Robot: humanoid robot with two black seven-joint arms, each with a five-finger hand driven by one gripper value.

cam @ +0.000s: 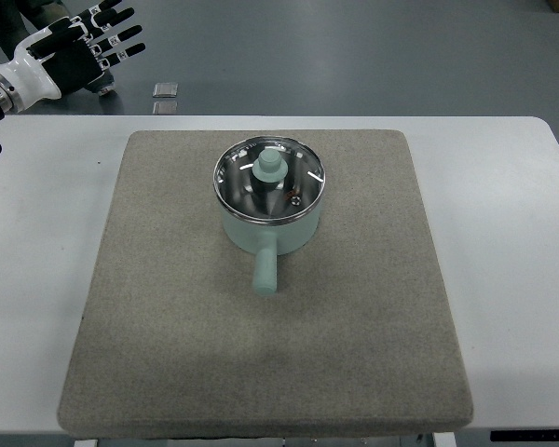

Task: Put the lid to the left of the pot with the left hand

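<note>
Lidded pot (268,200) alone on grey mat (168,354), left hand (70,51) far off top-left, fingers (121,42) spread wide, empty

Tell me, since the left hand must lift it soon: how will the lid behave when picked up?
The lid looks like rigid glass in a metal rim, so probably stiff, fairly heavy and breakable if dropped. Its small rounded knob is the only obvious hold and may be slippery for fingers. Set down flat on the mat, it should rest steadily. The left hand is open, far off.
</note>
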